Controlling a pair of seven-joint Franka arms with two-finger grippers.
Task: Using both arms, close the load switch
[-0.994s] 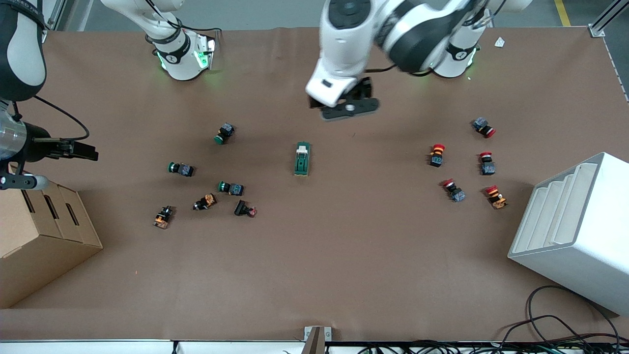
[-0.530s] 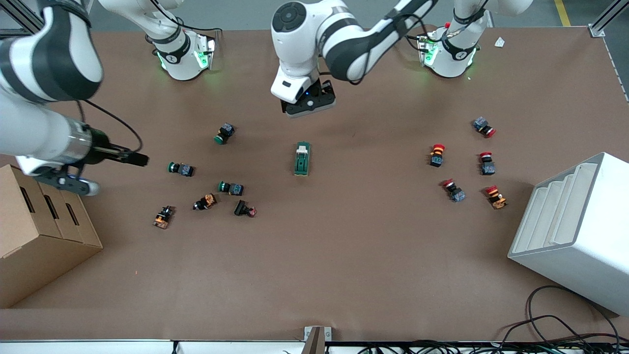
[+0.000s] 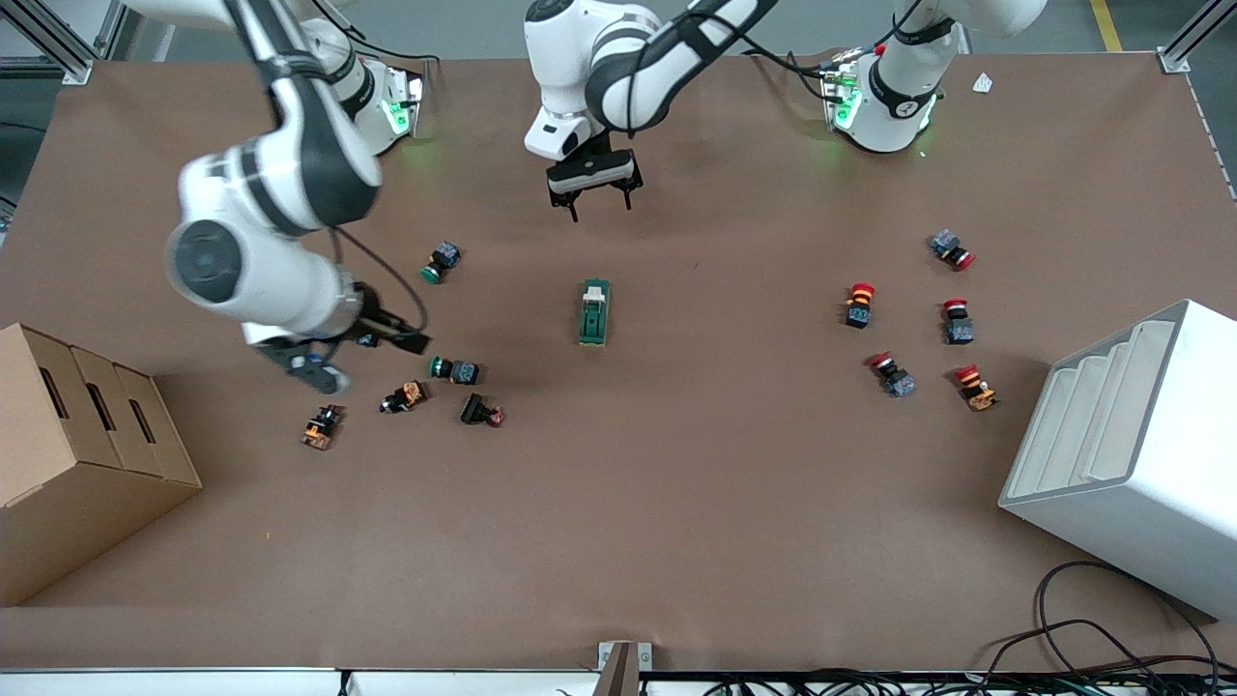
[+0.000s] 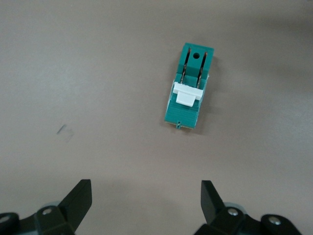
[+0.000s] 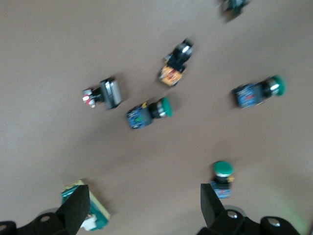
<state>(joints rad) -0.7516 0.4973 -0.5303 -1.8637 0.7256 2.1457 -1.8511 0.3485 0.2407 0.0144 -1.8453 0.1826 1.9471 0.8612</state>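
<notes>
Cardboard box (image 3: 82, 464), white rack (image 3: 1126, 454), push buttons (image 3: 454, 369).

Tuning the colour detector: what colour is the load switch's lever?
White, on the green load switch body; clearest in the left wrist view.

I see the load switch (image 3: 594, 312) lying alone mid-table, my left gripper (image 3: 592, 201) over bare table farther from the front camera than it. My right gripper (image 3: 411, 340) hangs over a push-button cluster (image 3: 454, 370) toward the right arm's end; another cluster (image 3: 904, 329) lies toward the left arm's end, near the tiered bin (image 3: 1131, 454).
</notes>
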